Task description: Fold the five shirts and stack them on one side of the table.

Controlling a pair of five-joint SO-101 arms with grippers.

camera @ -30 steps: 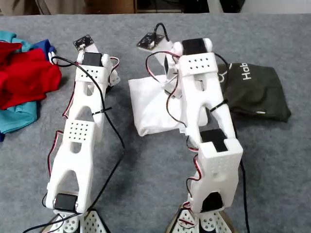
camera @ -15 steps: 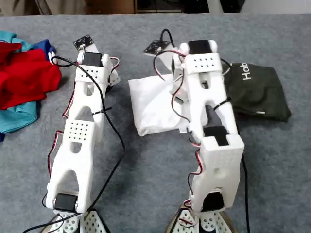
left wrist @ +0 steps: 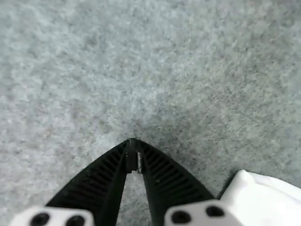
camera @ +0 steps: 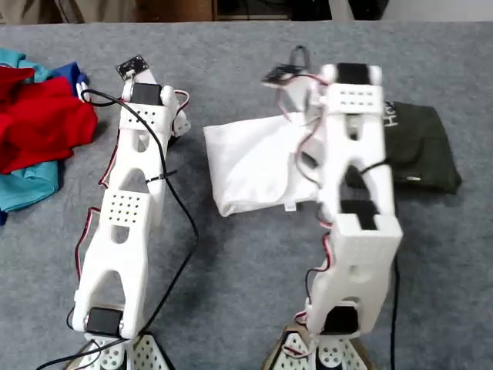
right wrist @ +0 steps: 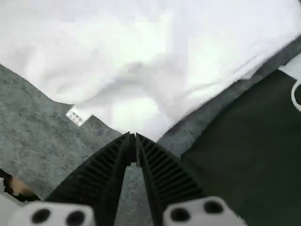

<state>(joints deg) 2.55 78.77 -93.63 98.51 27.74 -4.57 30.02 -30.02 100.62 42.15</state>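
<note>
A white shirt [camera: 246, 166] lies loosely folded at the table's middle. To its right lies a folded dark green shirt [camera: 420, 150]. My right arm [camera: 354, 169] stretches over the gap between them. In the right wrist view my right gripper [right wrist: 132, 136] is shut, its tips empty near a corner of the white shirt's [right wrist: 141, 56] hem, with the dark green shirt [right wrist: 244, 141] just beside it. My left gripper [left wrist: 132, 141] is shut on nothing over bare grey table. A red shirt [camera: 38, 123], a teal shirt [camera: 27, 189] and a blue one [camera: 71, 75] lie heaped at the far left.
The grey cloth-covered table [camera: 231, 270] has free room in front of the white shirt and between the two arms. My left arm [camera: 131, 193] stands between the heap and the white shirt. A small label [right wrist: 75, 116] sticks out from the white shirt's hem.
My right arm has swung to the right, from over the white shirt to its right edge by the dark green shirt. The left arm has not moved.
</note>
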